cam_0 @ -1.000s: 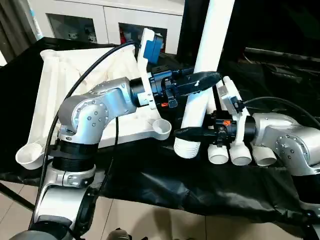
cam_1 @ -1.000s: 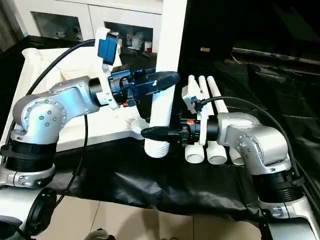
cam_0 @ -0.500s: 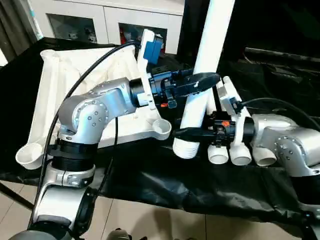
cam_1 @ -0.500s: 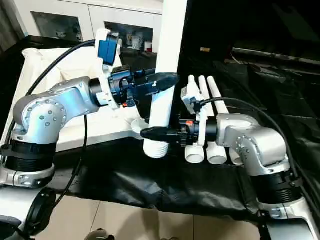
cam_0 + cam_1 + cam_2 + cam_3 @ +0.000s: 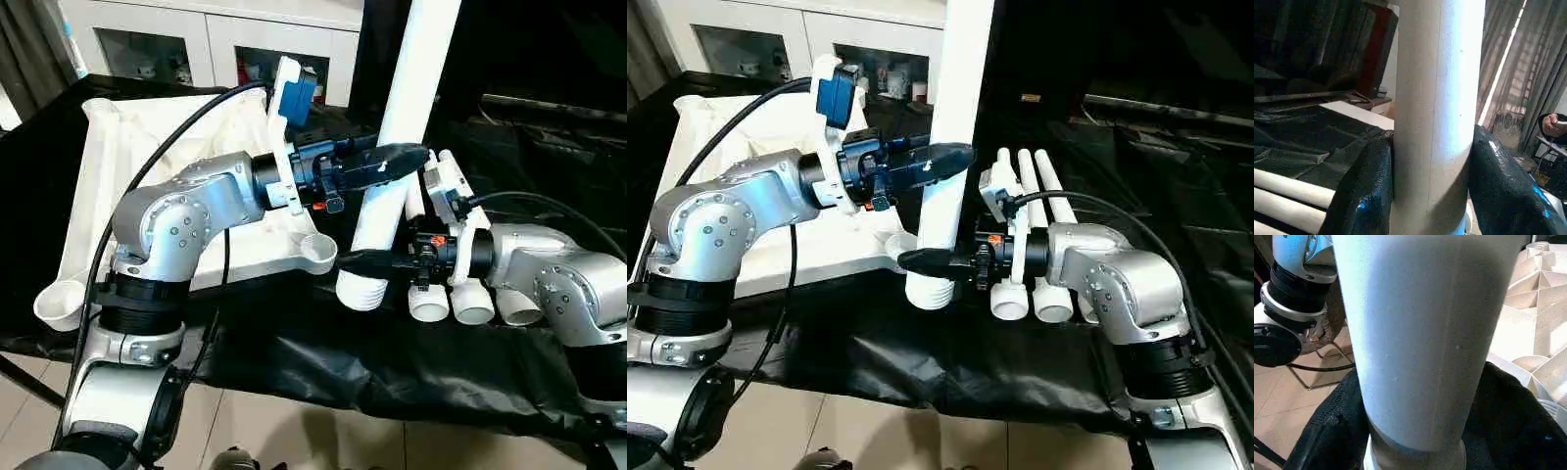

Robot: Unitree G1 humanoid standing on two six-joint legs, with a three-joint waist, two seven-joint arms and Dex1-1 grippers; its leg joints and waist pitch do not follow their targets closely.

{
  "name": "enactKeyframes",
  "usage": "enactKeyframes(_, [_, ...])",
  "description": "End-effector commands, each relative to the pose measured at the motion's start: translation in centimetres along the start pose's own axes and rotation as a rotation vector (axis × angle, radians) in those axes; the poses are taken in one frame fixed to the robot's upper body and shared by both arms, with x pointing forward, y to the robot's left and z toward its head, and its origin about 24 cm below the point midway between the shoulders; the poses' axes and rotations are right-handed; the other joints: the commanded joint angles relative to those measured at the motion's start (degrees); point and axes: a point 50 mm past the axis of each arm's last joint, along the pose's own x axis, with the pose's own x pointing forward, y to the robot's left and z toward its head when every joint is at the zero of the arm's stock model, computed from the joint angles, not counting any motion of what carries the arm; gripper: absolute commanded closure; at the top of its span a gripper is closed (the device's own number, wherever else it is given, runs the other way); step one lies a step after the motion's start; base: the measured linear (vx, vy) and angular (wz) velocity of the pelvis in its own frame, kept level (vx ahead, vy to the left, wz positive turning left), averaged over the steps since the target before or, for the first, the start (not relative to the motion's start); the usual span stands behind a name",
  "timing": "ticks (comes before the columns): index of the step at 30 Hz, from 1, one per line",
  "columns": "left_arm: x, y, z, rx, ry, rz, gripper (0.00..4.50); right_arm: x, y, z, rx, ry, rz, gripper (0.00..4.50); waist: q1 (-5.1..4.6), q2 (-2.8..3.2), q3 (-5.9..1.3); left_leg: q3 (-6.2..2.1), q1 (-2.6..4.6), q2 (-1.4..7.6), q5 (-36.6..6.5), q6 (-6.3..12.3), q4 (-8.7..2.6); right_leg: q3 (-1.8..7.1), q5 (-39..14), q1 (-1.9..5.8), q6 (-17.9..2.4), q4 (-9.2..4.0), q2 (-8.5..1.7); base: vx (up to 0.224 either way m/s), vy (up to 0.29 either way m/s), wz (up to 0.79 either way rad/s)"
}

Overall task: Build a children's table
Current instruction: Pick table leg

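The white tabletop [image 5: 127,166] lies ribbed side up on the left, with a round corner socket [image 5: 315,253] at its near right corner. One white leg [image 5: 416,69] stands nearly upright just right of that socket, its threaded end [image 5: 361,291] hanging a little above the black cloth. My left gripper [image 5: 397,157] is shut on the leg's shaft, and both fingers [image 5: 1361,196] press its sides. My right gripper [image 5: 355,262] sits around the same leg [image 5: 1425,333] near its lower end. Three more legs [image 5: 1034,176] lie side by side behind my right wrist.
A black cloth [image 5: 323,362] covers the worktable, and its front edge runs close below the leg's end. A white cabinet [image 5: 196,39] stands behind the tabletop. Another corner socket [image 5: 57,302] sits at the near left. A person's hand [image 5: 1550,125] shows far off.
The leg's lower end has edged slightly toward the tabletop's corner socket, with both grippers moving along. Nothing else has moved.
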Motion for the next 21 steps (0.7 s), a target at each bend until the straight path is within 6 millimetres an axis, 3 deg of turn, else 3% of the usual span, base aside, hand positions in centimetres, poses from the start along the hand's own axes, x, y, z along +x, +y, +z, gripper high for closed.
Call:
enactKeyframes(1, [0.44, -0.26, -0.04, 0.012, 0.016, -0.027, 2.64, -0.66, -0.1, 0.48, -0.006, -0.025, -0.024, 1.48, 0.11, 0.64, -5.0, -0.01, -0.16, 1.44, -0.9, 0.36, -3.3, 2.82, -1.1, 4.38, -11.3, -3.99, -5.25, 0.0, 0.0, 0.0])
enactKeyframes(6, [0.51, -0.22, -0.12, 0.012, 0.02, -0.029, 2.64, -0.69, 0.12, 0.48, -0.001, -0.03, -0.009, 1.48, 0.12, 0.8, -5.03, 0.05, -0.2, 1.36, -1.0, 0.55, -3.26, 2.83, -2.8, 4.36, -10.6, -4.18, -5.22, 0.0, 0.0, 0.0])
enactKeyframes(16, [0.43, -0.1, -0.14, 0.016, 0.018, -0.022, 2.64, -0.71, 0.39, 0.14, 0.009, -0.013, 0.007, 2.47, 0.16, 0.76, -5.1, 0.04, -0.24, 1.41, -0.9, 0.7, -3.27, 2.78, -3.6, 4.26, -10.1, -4.26, -5.21, 0.0, 0.0, 0.0])
enactKeyframes(21, [0.37, -0.08, -0.09, 0.016, 0.014, -0.019, 2.64, -0.61, 0.47, -0.02, 0.013, -0.007, 0.013, 2.59, 0.19, 0.7, -5.08, 0.07, -0.27, 1.38, -0.8, 0.74, -3.27, 2.78, -4.2, 4.22, -9.9, -4.29, -5.22, 0.0, 0.0, 0.0])
